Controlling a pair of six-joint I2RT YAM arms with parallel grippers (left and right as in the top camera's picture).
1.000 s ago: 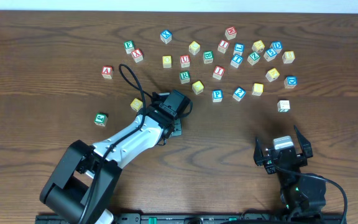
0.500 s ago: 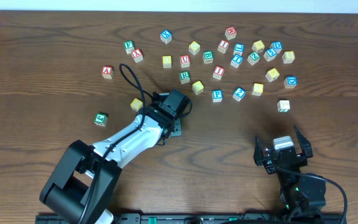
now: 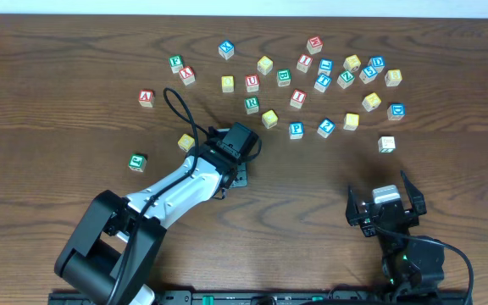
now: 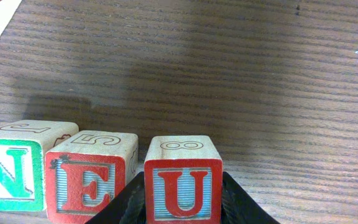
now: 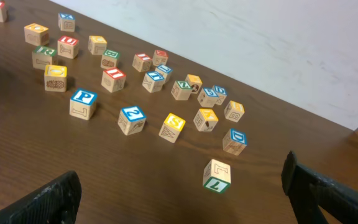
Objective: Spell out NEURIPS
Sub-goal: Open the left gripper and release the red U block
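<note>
In the left wrist view my left gripper (image 4: 183, 202) is opening around a red U block (image 4: 182, 183), with a black finger on each side. The U stands on the table just right of a red E block (image 4: 89, 177) and a green N block (image 4: 11, 174), all in one row. In the overhead view the left gripper (image 3: 235, 174) covers this row. My right gripper (image 3: 385, 199) is open and empty near the front right. A green R block (image 3: 252, 104), red I block (image 3: 298, 97), blue P block (image 3: 296, 130) and yellow S block (image 5: 173, 126) lie among the loose blocks.
Several loose letter blocks are scattered across the back of the table (image 3: 58, 212). A block marked 7 (image 5: 217, 175) lies nearest my right gripper (image 5: 182, 199). A green block (image 3: 137, 161) and a yellow block (image 3: 185, 141) sit left of the left arm.
</note>
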